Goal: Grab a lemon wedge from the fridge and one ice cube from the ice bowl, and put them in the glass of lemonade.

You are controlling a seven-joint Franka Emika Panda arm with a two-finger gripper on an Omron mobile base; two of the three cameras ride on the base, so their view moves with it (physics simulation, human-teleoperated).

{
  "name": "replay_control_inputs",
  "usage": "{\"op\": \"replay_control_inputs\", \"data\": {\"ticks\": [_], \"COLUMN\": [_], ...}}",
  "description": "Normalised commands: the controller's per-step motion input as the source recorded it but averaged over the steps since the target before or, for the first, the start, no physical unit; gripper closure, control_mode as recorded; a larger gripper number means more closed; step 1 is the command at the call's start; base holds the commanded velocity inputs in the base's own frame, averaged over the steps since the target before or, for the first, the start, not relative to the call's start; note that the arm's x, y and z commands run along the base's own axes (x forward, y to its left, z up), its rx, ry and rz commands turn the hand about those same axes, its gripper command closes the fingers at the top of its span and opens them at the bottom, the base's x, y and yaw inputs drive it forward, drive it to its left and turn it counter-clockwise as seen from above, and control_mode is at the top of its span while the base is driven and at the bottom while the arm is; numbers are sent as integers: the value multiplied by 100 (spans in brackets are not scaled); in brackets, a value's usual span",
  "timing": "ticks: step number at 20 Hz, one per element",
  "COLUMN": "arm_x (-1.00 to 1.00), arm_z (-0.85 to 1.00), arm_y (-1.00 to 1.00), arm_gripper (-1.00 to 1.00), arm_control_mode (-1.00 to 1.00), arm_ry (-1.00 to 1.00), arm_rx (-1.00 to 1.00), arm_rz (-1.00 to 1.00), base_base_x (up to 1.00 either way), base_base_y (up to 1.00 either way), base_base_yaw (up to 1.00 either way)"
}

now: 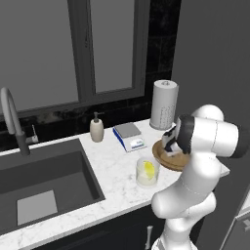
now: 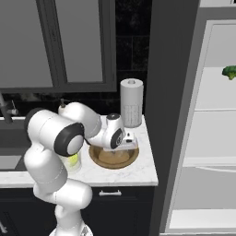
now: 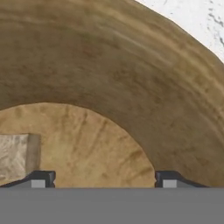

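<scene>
Item: ice cube, small, pale, translucent, squarish block. It lies flat on the floor of the wide, shallow, round brown wooden ice bowl, well off to one side of the hand view and outside the span of the two dark fingertips. Nothing grips it yet.

Step in hand, as judged: taking one cube from the bowl. To do it well, the hand would need to slide sideways along the bowl floor until the cube sits between the fingertips, then settle low enough that the pads meet its flat sides, not its upper edges. A square, centred close is advisable, since a slick cube may squirt out. The sloped wooden wall rises close ahead and leaves little room.

Gripper: two-finger, on the white arm, down inside the bowl. Jaws stand wide apart, released, holding nothing; only bare wood shows between them, and contact with the floor cannot be told.

Bowl location: on the white marble counter, near its end, in front of the tall white paper towel roll.

Adjacent: short clear glass of lemonade, just beside the bowl, with a small yellow lemon wedge apparently already in it.

Further out: beige soap bottle; small scale; dark sink; fridge, door open, white shelves showing.
</scene>
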Motion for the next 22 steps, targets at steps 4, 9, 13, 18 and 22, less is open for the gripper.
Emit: {"op": "replay_control_inputs", "data": {"ticks": [4,9,13,18,22], "arm_x": [-16,-68,-94,-45,0], "arm_z": [-80,-65,-59,-41,-36], "arm_y": [0,0,-4,-1,0], "arm_gripper": [-100,-100,-100,-100,-100], "arm_control_mode": [-100,-100,-100,-100,-100], "arm_ry": [0,-5,-8,-4,0], "arm_rx": [0,0,0,0,0], "arm_rz": [0,0,0,0,0], "base_base_x": [0,0,0,0,0], "base_base_y": [0,0,0,0,0], "base_base_yaw": [0,0,0,0,0]}}
